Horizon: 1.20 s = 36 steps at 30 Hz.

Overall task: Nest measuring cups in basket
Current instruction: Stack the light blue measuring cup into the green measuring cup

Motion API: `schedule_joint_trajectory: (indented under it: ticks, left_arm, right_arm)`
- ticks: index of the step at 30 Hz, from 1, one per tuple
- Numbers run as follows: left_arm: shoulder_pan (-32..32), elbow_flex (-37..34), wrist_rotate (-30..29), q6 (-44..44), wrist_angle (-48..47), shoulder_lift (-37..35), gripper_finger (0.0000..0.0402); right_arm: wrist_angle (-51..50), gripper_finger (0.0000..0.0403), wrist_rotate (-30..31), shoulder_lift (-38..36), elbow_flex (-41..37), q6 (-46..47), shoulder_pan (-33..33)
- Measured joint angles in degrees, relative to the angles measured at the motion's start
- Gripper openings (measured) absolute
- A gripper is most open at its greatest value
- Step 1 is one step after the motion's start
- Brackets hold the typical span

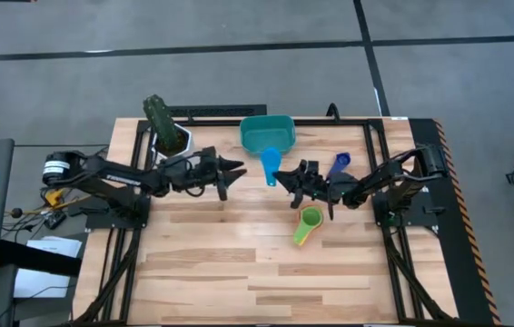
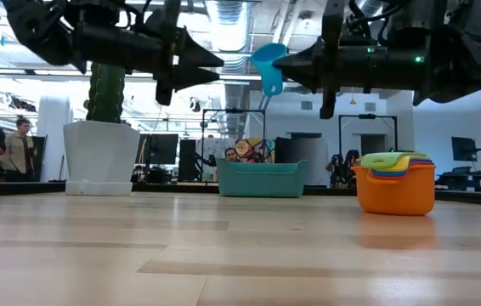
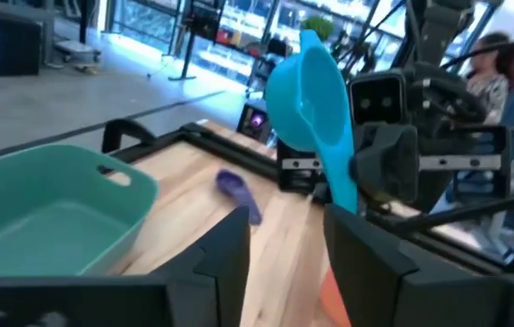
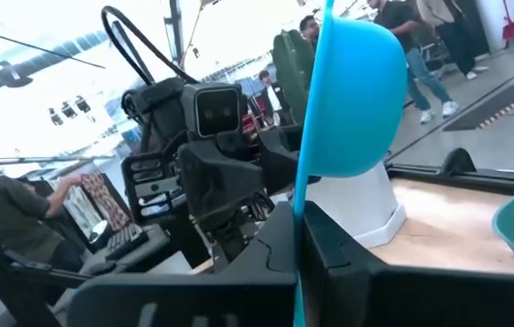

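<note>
My right gripper [image 1: 286, 178] is shut on a light blue measuring cup [image 1: 271, 162] held high above the table's middle, just in front of the teal basket [image 1: 266, 133]. My left gripper [image 1: 235, 172] is open and empty, its tips facing the cup from the table's left; the cup [image 3: 310, 86] shows beyond its fingers. A dark blue cup [image 1: 339, 164] lies on the table right of the basket. A stack of green, yellow and orange cups [image 1: 308, 223] stands on the table near the right arm and also shows in the low view [image 2: 396, 182]. My right gripper pinches the light blue cup's flat handle [image 4: 299, 195] between its two fingers. The fingers lie about level and come from the table's right. The bowl [image 4: 352, 95] stands beyond the fingertips, and the cup is lifted clear of the table [image 2: 268, 68].
A white pot with a green plant [image 1: 168, 130] stands at the far left behind my left arm. The basket [image 2: 260, 178] stands at the far edge. People show in the room beyond the table. Bare wood lies toward the near edge [image 1: 239, 272].
</note>
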Motion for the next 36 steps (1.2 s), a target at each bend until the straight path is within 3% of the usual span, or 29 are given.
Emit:
schedule_joint_trajectory:
  ticks: [6, 15, 26, 36]
  left_arm:
    - [-0.55, 2.82, 3.24, -0.84, 5.88, 7.44, 0.0109]
    - [-0.55, 9.67, 8.79, 1.24, 7.97, 15.01, 0.0108]
    - [-0.34, 10.5, 9.6, 4.77, 6.8, 15.25, 0.0107]
    - [0.07, 10.5, 10.82, 5.76, 6.88, 15.25, 0.0107]
  right_arm:
    - [0.95, 0.0007, -1.28, 0.0, 0.0, -2.06, -0.01]
    - [2.95, 0.0007, -1.44, 0.0, 0.0, -4.06, 0.45]
    - [3.31, 0.0008, -1.65, 0.0, 0.0, -4.94, 0.45]
    - [4.2, 0.0007, -5.6, 0.02, 0.01, -5.53, 0.29]
